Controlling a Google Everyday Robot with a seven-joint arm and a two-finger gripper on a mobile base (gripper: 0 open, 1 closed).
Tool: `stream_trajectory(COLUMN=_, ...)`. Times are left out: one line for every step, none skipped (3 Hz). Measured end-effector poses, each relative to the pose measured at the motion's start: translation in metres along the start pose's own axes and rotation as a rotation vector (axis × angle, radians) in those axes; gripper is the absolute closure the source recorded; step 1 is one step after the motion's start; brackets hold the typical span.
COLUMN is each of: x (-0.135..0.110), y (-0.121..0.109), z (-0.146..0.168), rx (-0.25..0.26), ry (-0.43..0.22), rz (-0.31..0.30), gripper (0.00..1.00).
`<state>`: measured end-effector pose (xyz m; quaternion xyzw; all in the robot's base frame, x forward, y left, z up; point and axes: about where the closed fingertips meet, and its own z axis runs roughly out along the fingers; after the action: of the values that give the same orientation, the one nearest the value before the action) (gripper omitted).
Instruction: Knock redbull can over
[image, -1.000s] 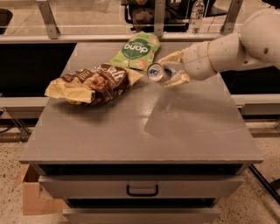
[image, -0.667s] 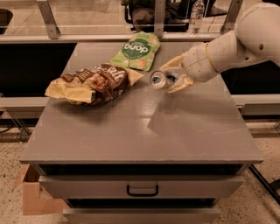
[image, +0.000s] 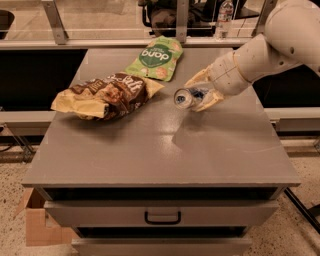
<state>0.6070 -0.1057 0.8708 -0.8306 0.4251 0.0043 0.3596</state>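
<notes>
The redbull can (image: 184, 97) is slim, silver and blue. It lies tipped on its side between the fingers of my gripper (image: 193, 95), with its shiny top facing left and towards the camera. It seems held just above the grey table top (image: 150, 150), with a shadow under it. The gripper reaches in from the right on a white arm (image: 260, 50), and its cream fingers (image: 199, 78) are closed around the can from above and below.
A brown-and-yellow snack bag (image: 102, 95) lies at the left of the table. A green snack bag (image: 155, 57) lies at the back centre. A clear water bottle (image: 225, 15) stands beyond the table. A drawer with a handle (image: 162, 218) is below the top, and a cardboard box (image: 37, 225) is on the floor at the left.
The gripper and the can have moved a little towards the front of the table and slightly right. The can has tipped further, so its side shows more.
</notes>
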Motion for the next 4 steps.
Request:
stream_trajectory(x=0.002, y=0.003, z=0.0, rx=-0.019, ry=0.009, rz=-0.006, gripper=1.0)
stream_trajectory(x=0.002, y=0.004, z=0.001, rx=-0.023, ry=0.009, rz=-0.007, gripper=0.99)
stream_trajectory(x=0.001, y=0.004, z=0.003, rx=-0.025, ry=0.006, rz=-0.008, gripper=0.78)
stream_trajectory(x=-0.015, y=-0.022, z=0.022, rx=-0.047, ry=-0.017, rz=0.015, gripper=0.55)
